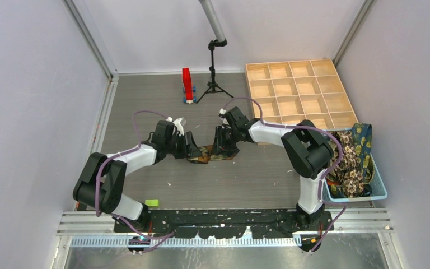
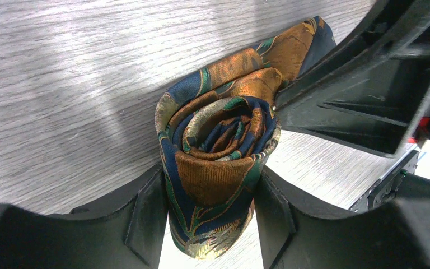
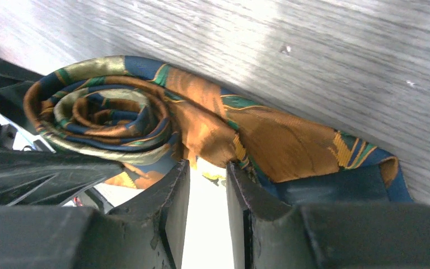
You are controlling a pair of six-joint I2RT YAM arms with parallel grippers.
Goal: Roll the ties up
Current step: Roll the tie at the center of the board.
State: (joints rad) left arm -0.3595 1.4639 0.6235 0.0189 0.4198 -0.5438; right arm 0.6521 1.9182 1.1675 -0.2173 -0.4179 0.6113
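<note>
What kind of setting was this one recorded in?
Probably a robot lab test cell, not a home or shop: bare walls on aluminium framing, left arm and right arm bolted to a rail, a small tripod at the back, and a half-rolled tie on the table.

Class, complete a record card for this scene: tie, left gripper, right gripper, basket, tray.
tie: partly rolled, orange, navy and teal; tail flat on the table
left gripper: fingers either side of the roll, touching it
right gripper: tips at the flat tail; grip unclear
basket: light blue, right side, holds more ties
wooden tray: far right, visible compartments empty
</note>
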